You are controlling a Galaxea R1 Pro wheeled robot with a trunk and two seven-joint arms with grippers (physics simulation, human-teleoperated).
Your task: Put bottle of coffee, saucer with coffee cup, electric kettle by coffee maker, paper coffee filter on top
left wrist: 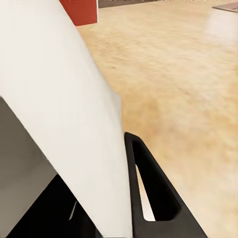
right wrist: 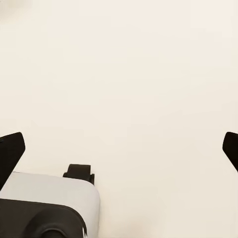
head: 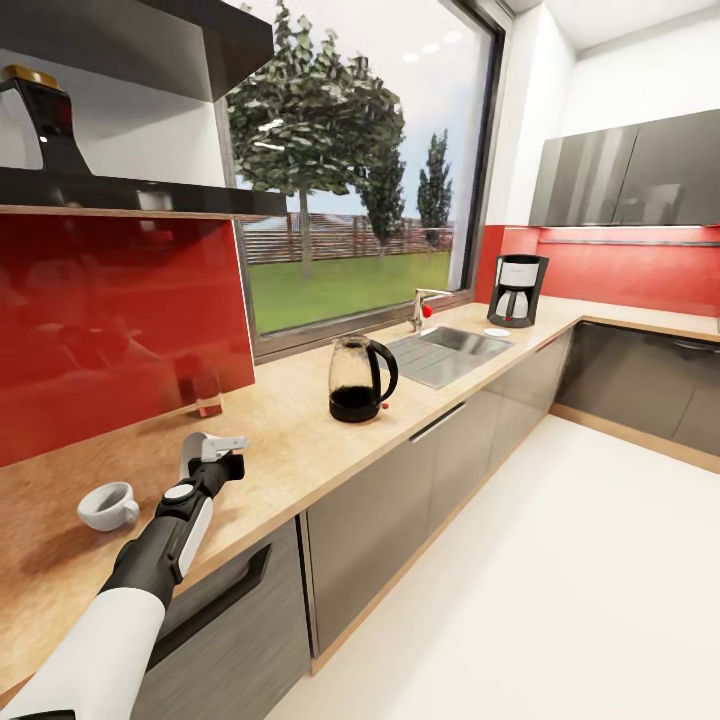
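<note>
My left gripper (head: 222, 452) hovers low over the light-wood kitchen countertop (head: 300, 440), shut on the white paper coffee filter (head: 213, 443). In the left wrist view the filter (left wrist: 64, 99) sits against one black finger (left wrist: 129, 188). The white coffee cup (head: 108, 505) rests on the counter just left of that arm. Farther along stands the glass electric kettle (head: 360, 378). The coffee maker (head: 518, 290) is in the far corner with the white saucer (head: 497, 331) beside it. On the dark kitchen shelf (head: 140, 190) at upper left is the yellow-lidded bottle of coffee (head: 32, 100). My right gripper (right wrist: 119, 148) is open over pale floor.
A steel sink (head: 450, 352) with a tap (head: 418, 308) lies between kettle and coffee maker. A small glass (head: 208, 392) stands against the red backsplash. A big window runs behind the counter. White floor (head: 560, 580) spreads to the right of the grey cabinets.
</note>
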